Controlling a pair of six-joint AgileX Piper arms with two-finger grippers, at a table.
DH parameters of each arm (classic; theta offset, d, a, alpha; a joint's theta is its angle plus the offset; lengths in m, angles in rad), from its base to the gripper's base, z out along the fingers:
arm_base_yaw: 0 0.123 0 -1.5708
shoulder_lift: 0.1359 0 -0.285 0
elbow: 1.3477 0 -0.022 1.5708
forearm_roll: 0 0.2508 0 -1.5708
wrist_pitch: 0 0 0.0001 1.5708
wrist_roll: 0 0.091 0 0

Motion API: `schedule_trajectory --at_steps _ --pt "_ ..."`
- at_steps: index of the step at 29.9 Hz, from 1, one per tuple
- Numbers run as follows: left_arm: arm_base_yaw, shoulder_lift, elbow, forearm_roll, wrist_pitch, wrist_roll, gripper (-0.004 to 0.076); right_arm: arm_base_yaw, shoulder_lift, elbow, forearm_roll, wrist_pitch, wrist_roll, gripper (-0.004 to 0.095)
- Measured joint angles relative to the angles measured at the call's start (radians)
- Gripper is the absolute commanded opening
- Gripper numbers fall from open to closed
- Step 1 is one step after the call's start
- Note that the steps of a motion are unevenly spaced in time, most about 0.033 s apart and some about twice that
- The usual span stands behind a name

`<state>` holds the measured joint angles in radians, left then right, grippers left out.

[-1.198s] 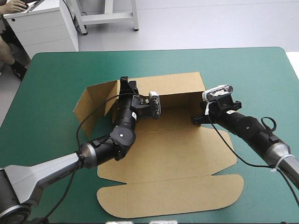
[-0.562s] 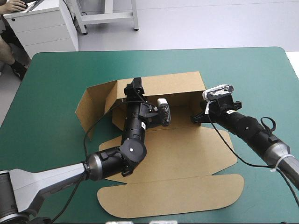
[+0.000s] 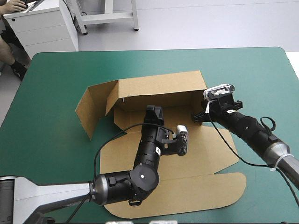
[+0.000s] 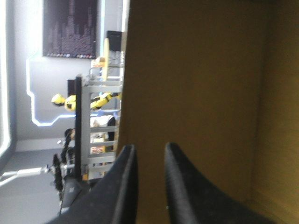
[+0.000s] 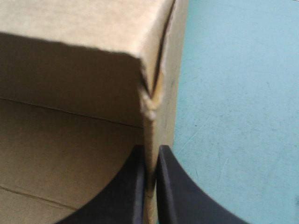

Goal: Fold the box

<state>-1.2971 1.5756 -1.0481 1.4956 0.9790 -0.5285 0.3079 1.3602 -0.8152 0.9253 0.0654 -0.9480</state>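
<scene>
With the box (image 3: 205,149) mid-desk (image 3: 51,84), the fingers of your right gripper (image 3: 196,117) stay-free clamp its right side wall (image 5: 166,70), likely to keep that corner upright against the back wall (image 3: 159,88), while your left gripper (image 3: 153,112) hovers in front of the box's opening, fingers slightly parted, empty.

The left arm (image 3: 140,179) was made of black rounded segments with a round joint cap, then a smooth grey tube; a small white label sat near its wrist. The right arm (image 3: 247,127) was the same, black then grey. The fingers (image 4: 119,191) were black, curved like fins.
</scene>
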Motion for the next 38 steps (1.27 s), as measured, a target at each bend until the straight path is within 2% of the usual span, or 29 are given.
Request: schedule_trajectory --at_steps 3,7,10,15,20,25,28,31,38 --pt "-0.005 -0.008 -0.029 -0.189 -0.077 0.177 0.0006 0.0 0.0 0.0 0.0 0.004 0.0 -0.002" --pt "0.037 -0.029 -0.145 -0.586 -0.113 0.489 0.0006 0.0 0.0 -0.001 0.0 0.007 0.0 -0.002" --pt "0.123 -0.039 -0.278 -0.848 -0.072 0.679 0.0006 0.0 0.0 -0.001 0.0 0.01 0.0 -0.002" --pt "0.371 -0.043 -0.526 -1.211 0.034 0.878 0.0006 0.0 0.0 -0.001 0.0 0.011 0.0 -0.002" --pt "0.695 -0.046 -0.677 -1.506 0.066 0.923 0.0006 0.0 0.0 -0.001 0.0 0.011 0.0 -0.002" --pt "1.081 -0.046 -0.684 -1.869 0.072 0.924 0.0006 0.0 0.0 -0.001 0.0 0.013 0.0 -0.002" --pt "1.288 -0.046 -0.636 -2.071 0.072 0.933 0.0006 0.0 0.0 -0.001 0.0 0.014 0.0 -0.002" --pt "1.44 -0.046 -0.557 -2.156 0.073 0.938 0.0006 0.0 0.0 -0.001 0.0 0.014 0.0 -0.002" --pt "1.659 -0.046 -0.292 -2.232 0.054 0.954 0.0006 0.0 0.0 -0.001 -0.001 0.014 0.0 -0.002"
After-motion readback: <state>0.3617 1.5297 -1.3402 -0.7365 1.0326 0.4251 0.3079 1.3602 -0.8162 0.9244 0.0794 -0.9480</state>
